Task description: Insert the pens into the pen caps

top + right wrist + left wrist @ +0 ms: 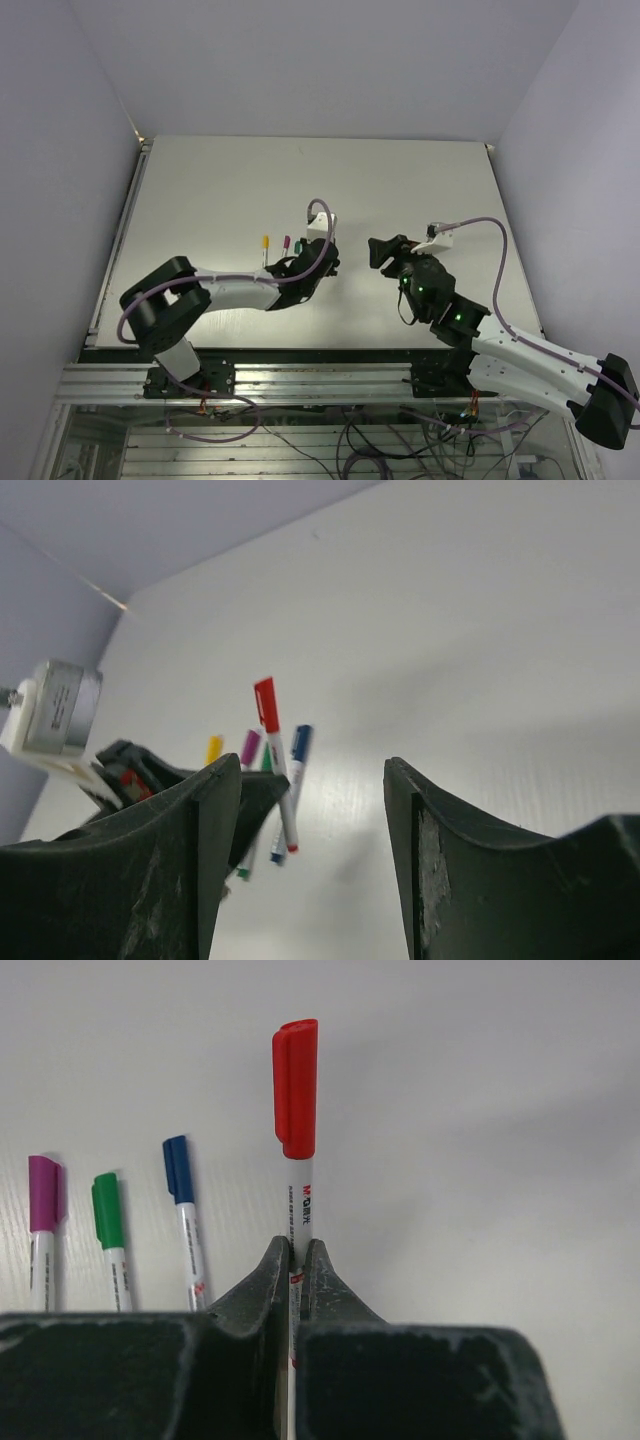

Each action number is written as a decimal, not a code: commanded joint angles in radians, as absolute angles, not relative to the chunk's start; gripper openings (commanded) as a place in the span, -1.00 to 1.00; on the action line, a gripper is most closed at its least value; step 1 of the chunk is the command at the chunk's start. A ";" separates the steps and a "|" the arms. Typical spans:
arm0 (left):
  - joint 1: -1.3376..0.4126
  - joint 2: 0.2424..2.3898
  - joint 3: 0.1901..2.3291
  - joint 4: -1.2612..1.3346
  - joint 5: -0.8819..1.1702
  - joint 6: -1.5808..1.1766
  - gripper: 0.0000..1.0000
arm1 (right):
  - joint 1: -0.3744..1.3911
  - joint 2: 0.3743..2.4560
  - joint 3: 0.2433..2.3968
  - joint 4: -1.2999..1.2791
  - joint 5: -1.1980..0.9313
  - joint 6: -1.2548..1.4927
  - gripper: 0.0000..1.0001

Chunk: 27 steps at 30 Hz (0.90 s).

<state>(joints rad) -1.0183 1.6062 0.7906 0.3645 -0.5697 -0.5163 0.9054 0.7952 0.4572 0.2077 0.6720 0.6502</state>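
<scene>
Left wrist: red pen [296, 1130] in claw [297, 1252]

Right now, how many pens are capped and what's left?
Done: purple cap, green cap, blue cap and yellow cap sit on pens on the table. In hand: left pincer shut on the red-capped pen; right pincer open, empty. Left: probably just setting it down.

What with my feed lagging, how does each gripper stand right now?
Left gripper: closed on the red-capped pen.
Right gripper: open, holding nothing.
</scene>
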 commanded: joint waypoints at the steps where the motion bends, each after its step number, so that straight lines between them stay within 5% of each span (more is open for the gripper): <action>1: -0.958 1.687 0.871 0.270 -0.533 -0.553 -0.86 | 0.910 0.783 0.459 0.050 0.766 0.725 0.17; 21: -0.879 1.938 1.040 0.104 -0.427 -0.635 -0.85 | 0.909 0.798 0.430 0.015 0.785 0.778 0.17; 27: -0.878 1.925 1.020 0.097 -0.421 -0.673 -0.45 | 0.909 0.805 0.420 0.014 0.781 0.796 0.17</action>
